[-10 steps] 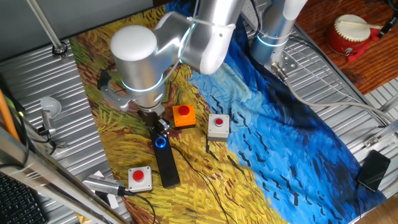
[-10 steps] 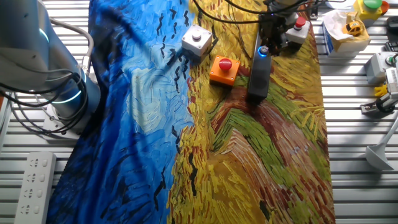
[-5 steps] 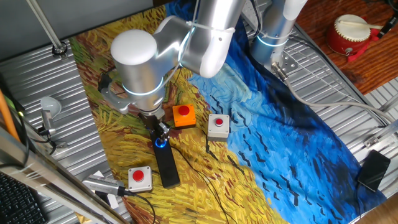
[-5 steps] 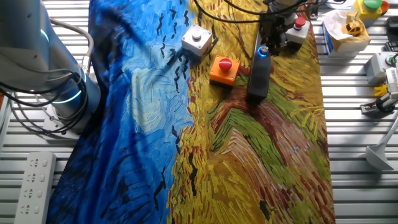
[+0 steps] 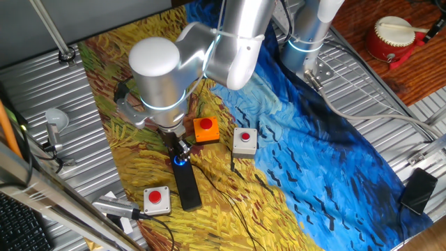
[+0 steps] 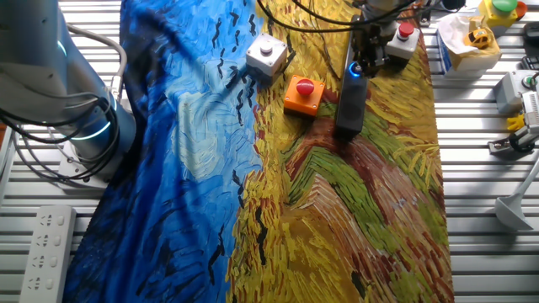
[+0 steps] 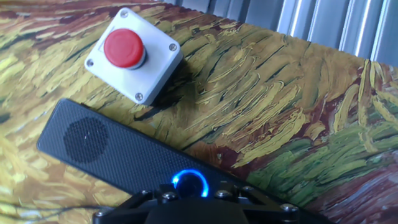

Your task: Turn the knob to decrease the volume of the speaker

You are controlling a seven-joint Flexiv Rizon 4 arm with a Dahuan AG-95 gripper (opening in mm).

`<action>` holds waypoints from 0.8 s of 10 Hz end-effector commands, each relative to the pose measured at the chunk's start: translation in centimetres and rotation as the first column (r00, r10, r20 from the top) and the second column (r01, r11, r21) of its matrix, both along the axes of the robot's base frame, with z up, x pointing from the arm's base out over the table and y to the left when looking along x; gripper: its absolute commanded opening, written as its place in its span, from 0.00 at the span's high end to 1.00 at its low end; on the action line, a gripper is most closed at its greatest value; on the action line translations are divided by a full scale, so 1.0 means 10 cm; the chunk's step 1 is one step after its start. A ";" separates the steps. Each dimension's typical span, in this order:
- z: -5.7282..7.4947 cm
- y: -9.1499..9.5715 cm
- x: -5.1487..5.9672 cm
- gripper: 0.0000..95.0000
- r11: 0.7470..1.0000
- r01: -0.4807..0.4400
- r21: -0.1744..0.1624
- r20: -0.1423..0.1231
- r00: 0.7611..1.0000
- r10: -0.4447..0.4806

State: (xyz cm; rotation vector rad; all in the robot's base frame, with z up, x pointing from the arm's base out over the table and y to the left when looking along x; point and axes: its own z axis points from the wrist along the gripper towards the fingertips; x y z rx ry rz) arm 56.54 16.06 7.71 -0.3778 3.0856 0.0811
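The speaker (image 5: 187, 185) is a long flat black bar lying on the painted cloth; it also shows in the other fixed view (image 6: 349, 105) and the hand view (image 7: 118, 155). Its knob (image 5: 180, 160) glows blue near the bar's middle (image 6: 355, 70). In the hand view the knob (image 7: 191, 182) sits right at the gripper's front edge. My gripper (image 5: 180, 152) stands straight down over the knob (image 6: 360, 61) with its fingers partly open. The fingertips themselves are mostly hidden by the gripper body (image 7: 193, 205).
A white box with a red button (image 7: 132, 56) lies close to the speaker's far end (image 5: 156, 199) (image 6: 402, 39). An orange box with a red button (image 5: 205, 130) (image 6: 302, 94) and a grey button box (image 5: 244, 140) (image 6: 266, 54) stand beside the other end. Thin black cables cross the cloth (image 5: 244, 202).
The arm's big joint has shifted slightly right and the wrist has turned while the gripper stays over the knob. The speaker has not moved.
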 end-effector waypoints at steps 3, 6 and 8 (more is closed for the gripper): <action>-0.05 0.03 0.01 0.80 0.999 0.050 -0.002 0.006 0.999 -0.050; -0.05 0.03 0.01 0.80 0.998 0.062 0.005 0.005 0.998 -0.062; -0.05 0.03 0.01 0.80 0.998 0.062 0.005 0.005 0.998 -0.062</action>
